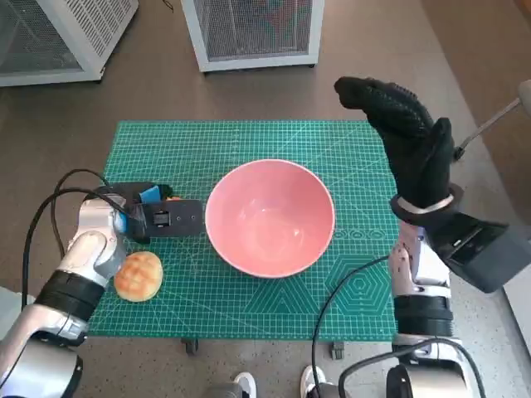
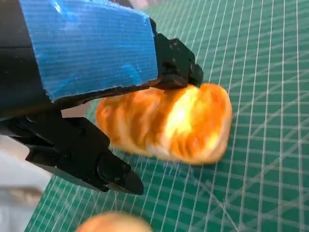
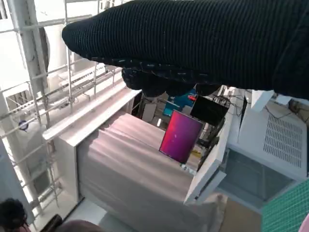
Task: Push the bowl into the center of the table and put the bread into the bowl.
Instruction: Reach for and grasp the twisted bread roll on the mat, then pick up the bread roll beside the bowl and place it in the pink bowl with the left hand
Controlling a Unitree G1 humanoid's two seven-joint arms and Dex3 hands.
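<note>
The pink bowl [image 1: 270,217] stands upright and empty near the middle of the green mat [image 1: 249,141]. My left hand [image 1: 153,217] lies just to its left, low over the mat. An orange loaf of bread [image 2: 169,126] lies under that hand's fingers [image 2: 176,65], which touch its top, with the thumb [image 2: 104,166] beside it. Whether they grip it I cannot tell. In the head view only a sliver of this bread [image 1: 172,197] shows. A round bun [image 1: 138,275] sits on the mat beside my left forearm. My gloved right hand [image 1: 411,145] is raised above the mat's right edge and holds nothing.
Two white mesh cabinets [image 1: 253,33] stand on the floor beyond the table. A thin metal rod [image 1: 489,124] reaches in at the right. Black cables [image 1: 50,207] loop off my left wrist. The right wrist view shows the glove [image 3: 193,43], the room, a corner of the mat and a bit of the bowl.
</note>
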